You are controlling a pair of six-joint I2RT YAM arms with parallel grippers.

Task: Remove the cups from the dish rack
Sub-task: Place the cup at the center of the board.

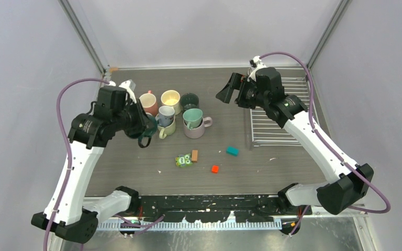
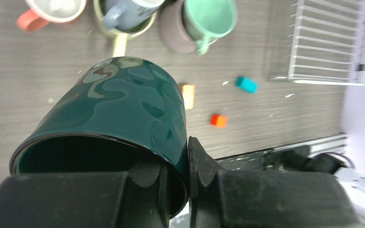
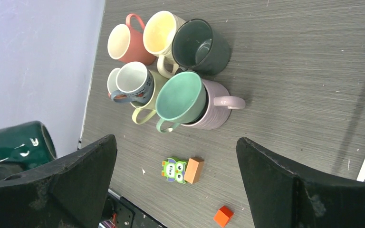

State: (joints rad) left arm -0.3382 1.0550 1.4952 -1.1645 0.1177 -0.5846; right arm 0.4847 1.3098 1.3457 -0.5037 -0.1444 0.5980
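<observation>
My left gripper (image 1: 141,126) is shut on the rim of a dark teal cup (image 1: 147,134), one finger inside and one outside (image 2: 188,159). It holds that cup (image 2: 123,109) tilted, just left of and in front of the cup cluster. The cluster (image 1: 174,112) stands on the table: pink (image 3: 123,42), cream (image 3: 159,31), dark (image 3: 199,42), a blue-grey cup in a pale green one (image 3: 130,80), and a mint green cup (image 3: 180,97) in a mauve one (image 3: 216,116). The dish rack (image 1: 280,112) at the right holds no cups. My right gripper (image 1: 229,89) is open and empty (image 3: 176,180), left of the rack.
Small toys lie in front of the cups: an owl piece (image 1: 182,160), a brown block (image 1: 194,155), a red block (image 1: 215,169) and a teal block (image 1: 232,151). Walls close in on the left, right and back.
</observation>
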